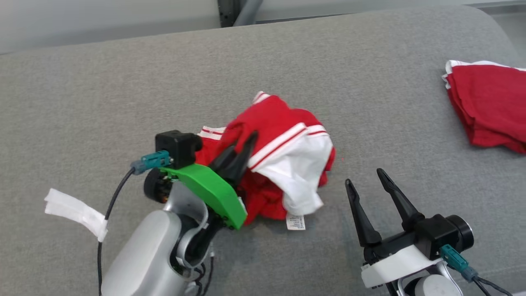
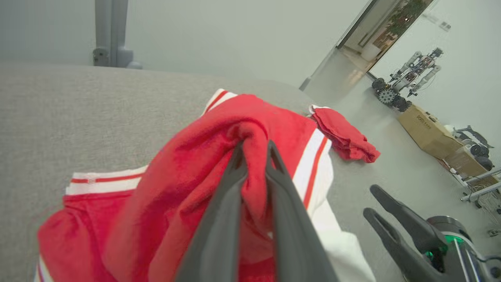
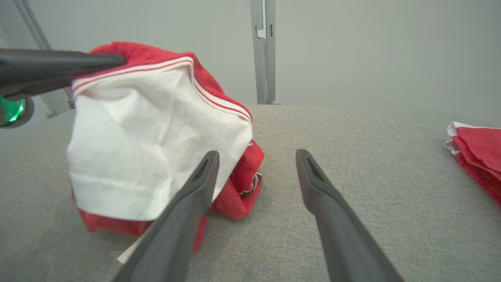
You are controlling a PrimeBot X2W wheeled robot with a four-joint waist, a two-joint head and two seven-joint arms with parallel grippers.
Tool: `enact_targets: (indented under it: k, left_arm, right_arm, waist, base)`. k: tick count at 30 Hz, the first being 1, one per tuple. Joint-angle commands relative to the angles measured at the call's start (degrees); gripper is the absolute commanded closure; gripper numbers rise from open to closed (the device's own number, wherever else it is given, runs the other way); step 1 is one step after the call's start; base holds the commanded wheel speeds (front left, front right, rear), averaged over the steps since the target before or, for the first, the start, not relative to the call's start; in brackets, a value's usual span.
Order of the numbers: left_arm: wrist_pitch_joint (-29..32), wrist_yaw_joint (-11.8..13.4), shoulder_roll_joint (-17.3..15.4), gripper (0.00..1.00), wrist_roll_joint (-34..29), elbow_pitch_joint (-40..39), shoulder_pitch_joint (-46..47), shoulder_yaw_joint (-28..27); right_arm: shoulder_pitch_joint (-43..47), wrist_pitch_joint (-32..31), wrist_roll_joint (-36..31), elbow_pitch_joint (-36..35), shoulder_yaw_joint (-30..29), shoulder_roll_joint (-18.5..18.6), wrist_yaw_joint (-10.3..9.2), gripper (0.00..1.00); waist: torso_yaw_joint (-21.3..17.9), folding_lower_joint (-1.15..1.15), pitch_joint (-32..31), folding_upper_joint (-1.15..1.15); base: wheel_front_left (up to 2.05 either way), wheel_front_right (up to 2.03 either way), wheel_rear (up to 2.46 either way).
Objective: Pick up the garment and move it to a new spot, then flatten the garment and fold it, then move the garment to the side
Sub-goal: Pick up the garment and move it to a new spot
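Observation:
A crumpled red and white garment (image 1: 283, 156) with striped trim is bunched up in the middle of the grey padded surface (image 1: 123, 90). My left gripper (image 1: 246, 142) is shut on a fold of its red cloth, and the cloth is pulled up into a peak. The left wrist view has that red fold (image 2: 256, 156) pinched between the two dark fingers. My right gripper (image 1: 363, 176) stands open just right of the garment, not touching it. In the right wrist view the garment's white panel (image 3: 148, 137) hangs left of the open fingers (image 3: 195, 196).
A second red garment (image 1: 489, 107) lies folded at the right edge of the grey surface. A strip of white tape (image 1: 76, 211) sits on a cable at the lower left. The left wrist view has a cardboard box (image 2: 424, 127) and another robot (image 2: 407, 78) on the floor beyond.

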State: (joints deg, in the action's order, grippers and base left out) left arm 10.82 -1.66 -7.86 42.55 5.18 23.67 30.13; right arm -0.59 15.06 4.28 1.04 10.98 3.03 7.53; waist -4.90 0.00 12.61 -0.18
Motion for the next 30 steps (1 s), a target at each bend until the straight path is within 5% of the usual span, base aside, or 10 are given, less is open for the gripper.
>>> enact_targets:
  k: [1,7,9,10,11,18,30]
  left_arm:
    - [-0.4,0.1,-0.1,1.00,-0.4,1.4,1.1,-0.2]
    - [-7.2,-2.9,0.7,1.00,-1.9,22.2,6.1,-1.0]
    - [-9.2,-3.7,2.0,0.58,-1.1,26.2,7.2,-0.6]
    - [-10.3,-4.0,2.2,0.07,-1.0,27.8,7.7,-0.5]
    - [-11.4,-4.1,2.3,0.00,-1.5,29.0,8.2,-0.2]
    - [-22.1,-2.4,1.7,0.00,-5.8,26.9,5.1,0.2]
    - [-26.1,7.5,-3.7,0.00,-12.5,5.2,-18.7,-6.0]
  right_arm:
    - [-0.5,0.2,0.5,0.1,0.1,0.0,-0.08,0.00]
    - [-1.2,0.2,2.7,0.7,1.0,-0.1,-0.07,0.00]
    - [-1.1,0.2,3.1,0.6,0.6,0.0,-0.08,0.00]
    - [-0.9,0.2,3.3,0.5,0.5,-0.1,-0.07,0.00]
    - [-0.7,0.2,3.2,0.5,0.4,-0.1,-0.07,0.00]
    - [1.7,0.2,2.7,-0.6,-2.9,-0.1,-0.07,0.00]
    - [6.4,0.2,-0.2,-4.0,-13.7,-0.1,-0.07,0.00]
  waist:
    - [-4.0,0.00,0.1,0.18]
    - [-7.4,0.00,0.4,0.18]
    - [-7.7,0.00,0.3,0.18]
    - [-7.8,0.00,0.2,0.18]
    - [-7.8,0.00,0.0,0.18]
    - [-6.1,0.00,-3.1,0.18]
    - [0.2,0.00,-8.6,0.18]
  base:
    - [0.00,0.00,0.00]
    - [0.00,0.00,0.00]
    - [0.00,0.00,0.00]
    - [0.00,0.00,0.00]
    - [0.00,0.00,0.00]
    - [0.00,0.00,0.00]
    - [0.00,0.00,0.00]
